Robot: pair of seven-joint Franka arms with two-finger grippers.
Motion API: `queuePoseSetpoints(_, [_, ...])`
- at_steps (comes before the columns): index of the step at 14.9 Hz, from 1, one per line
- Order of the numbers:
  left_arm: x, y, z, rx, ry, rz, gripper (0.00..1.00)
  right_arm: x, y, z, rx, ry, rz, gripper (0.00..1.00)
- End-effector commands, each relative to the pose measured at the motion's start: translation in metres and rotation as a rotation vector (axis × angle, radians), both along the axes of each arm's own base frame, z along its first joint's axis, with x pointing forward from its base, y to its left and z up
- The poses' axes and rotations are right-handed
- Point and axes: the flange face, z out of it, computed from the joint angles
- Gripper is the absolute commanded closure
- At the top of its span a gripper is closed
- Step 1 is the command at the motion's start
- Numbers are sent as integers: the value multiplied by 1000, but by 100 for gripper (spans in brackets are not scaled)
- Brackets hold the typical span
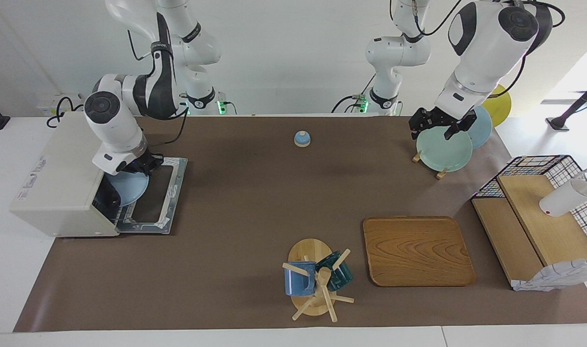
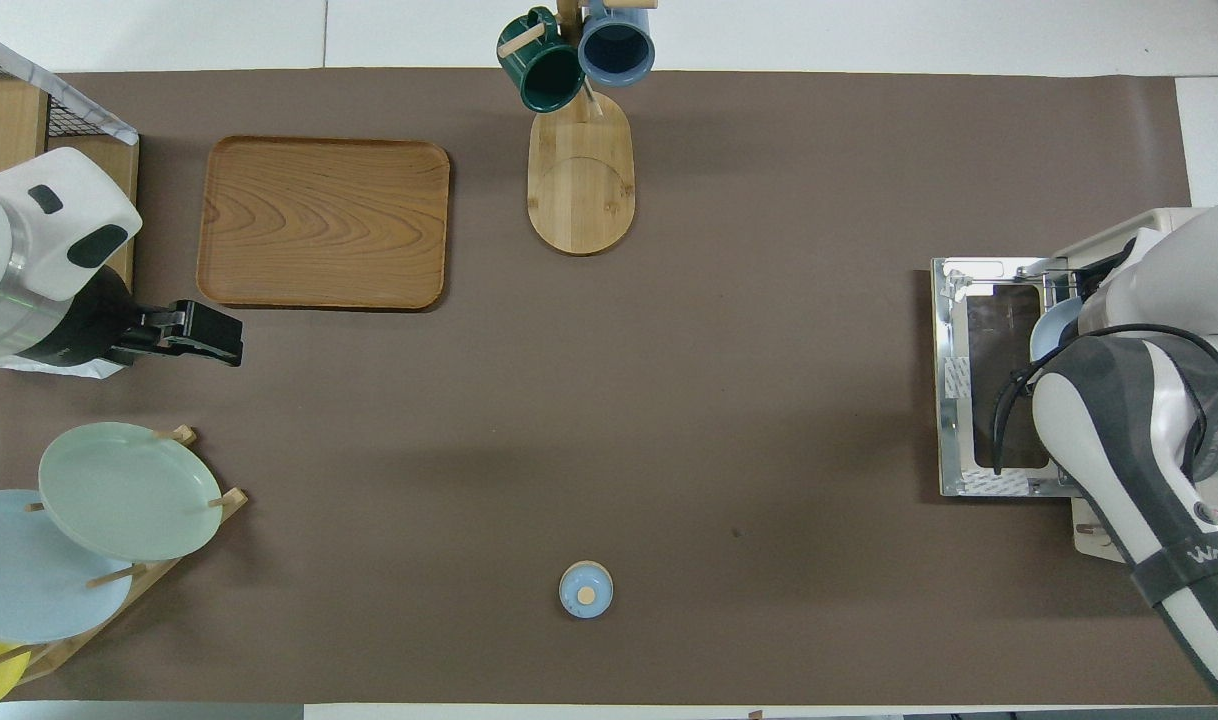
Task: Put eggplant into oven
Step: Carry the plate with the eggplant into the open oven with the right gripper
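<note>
At the oven (image 1: 57, 183) mouth, right gripper (image 1: 139, 166) holds a blue plate (image 1: 127, 188) partway inside, over the lowered door (image 1: 151, 202); fingers closed. Dark eggplant (image 1: 111, 196) rides the plate's 9 o'clock edge, within the cavity. Left gripper (image 1: 435, 126) waits beside the green plate (image 1: 443, 149), fingers open.

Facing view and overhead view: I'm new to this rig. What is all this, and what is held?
Two white robot arms work at a brown table. One camera faces them; the other looks down from above their end. The right gripper holds a blue plate at the mouth of the open oven; the dark shape on it looks like the eggplant. The left gripper waits, open, beside a plate rack. Also there: wooden tray, mug stand, small bell.
</note>
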Motion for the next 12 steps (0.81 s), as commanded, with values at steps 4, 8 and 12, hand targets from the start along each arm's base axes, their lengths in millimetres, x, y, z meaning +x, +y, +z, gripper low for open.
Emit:
queuePoseSetpoints(4, [-5,6,4,-11,9,-20,0,-13,-6,-5,-2,-28,10,76])
queuePoseSetpoints(8, [-5,7,4,-10,10,-25,0,-6,0,0,6,-38,26,67])
queuePoseSetpoints(12, [-4,13,4,-11,9,-11,0,15,32,30,22,-54,55,67])
